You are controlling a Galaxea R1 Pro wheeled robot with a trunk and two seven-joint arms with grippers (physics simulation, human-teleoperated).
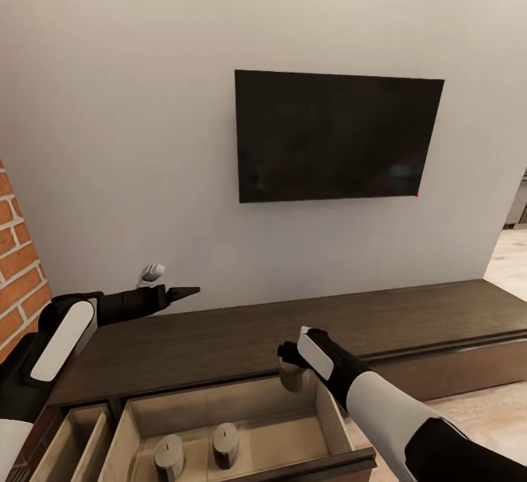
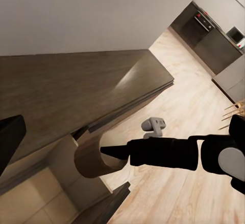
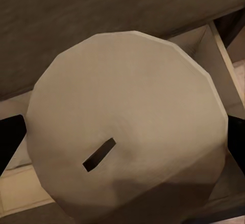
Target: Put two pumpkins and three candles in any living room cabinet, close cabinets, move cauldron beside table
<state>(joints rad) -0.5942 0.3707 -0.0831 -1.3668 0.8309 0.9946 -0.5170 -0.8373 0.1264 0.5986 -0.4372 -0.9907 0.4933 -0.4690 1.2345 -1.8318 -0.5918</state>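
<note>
The long low dark brown cabinet (image 1: 241, 339) runs along the wall, and a drawer (image 1: 333, 416) stands pulled out at its front. Two beige candles (image 1: 169, 456) (image 1: 225, 444) stand upright inside that drawer. My right gripper (image 1: 290, 362) is shut on a third candle (image 1: 293, 379) and holds it over the drawer's right rear corner. From the right wrist, this candle's top (image 3: 127, 132) with its dark wick sits between the two fingers. The left wrist view shows the held candle (image 2: 92, 160) against the drawer's edge. My left gripper (image 1: 183, 293) hangs open above the left part of the cabinet top, holding nothing.
A black television (image 1: 337, 134) hangs on the white wall above the cabinet. A brick wall (image 1: 18, 262) stands at the left. A second, narrower drawer (image 1: 73, 438) is pulled out left of the first. Light wood floor (image 1: 505, 394) lies to the right of the cabinet.
</note>
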